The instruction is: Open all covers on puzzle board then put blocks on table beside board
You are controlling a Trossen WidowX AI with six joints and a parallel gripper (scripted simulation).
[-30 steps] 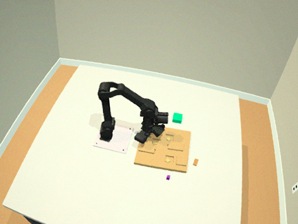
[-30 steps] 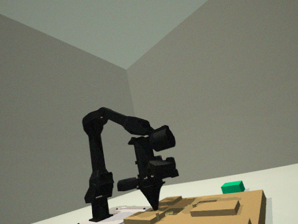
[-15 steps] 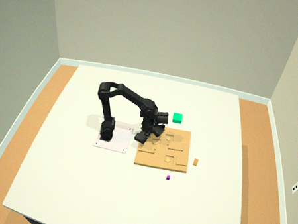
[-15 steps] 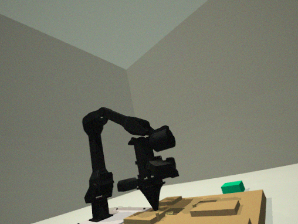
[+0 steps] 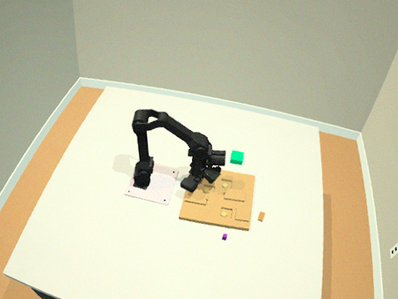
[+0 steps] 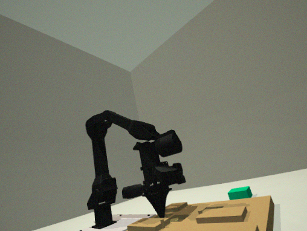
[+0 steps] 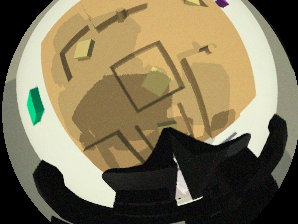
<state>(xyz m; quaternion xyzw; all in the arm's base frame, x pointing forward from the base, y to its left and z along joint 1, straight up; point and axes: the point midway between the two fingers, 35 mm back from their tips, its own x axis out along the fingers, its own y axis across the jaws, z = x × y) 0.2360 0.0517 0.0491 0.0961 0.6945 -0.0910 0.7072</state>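
Observation:
The tan puzzle board point(image 5: 202, 219) point(image 6: 270, 211) point(image 7: 245, 90) bears raised tan covers; one cover point(image 5: 235, 196) point(image 6: 222, 214) sits beside an open well. A pale-yellow piece point(image 5: 225, 185) point(image 7: 84, 49) shows in that well, another yellow piece point(image 5: 224, 214) in a well toward the front. More yellow shows near the fingertips, partly shadowed and hidden. A green block point(image 5: 237, 157) point(image 6: 240, 193) point(image 7: 35, 106), an orange block point(image 5: 261, 216) and a purple block point(image 5: 224, 237) point(image 7: 222, 3) lie on the table off the board. My gripper point(image 6: 162, 216) point(image 7: 166, 131) is shut and empty, tip down at the board's base-side half.
The arm's pale base plate point(image 5: 169, 195) lies just left of the board. The white table point(image 5: 139, 252) point(image 6: 284, 181) surrounds both. The green block lies behind the board, the orange at its right, the purple in front.

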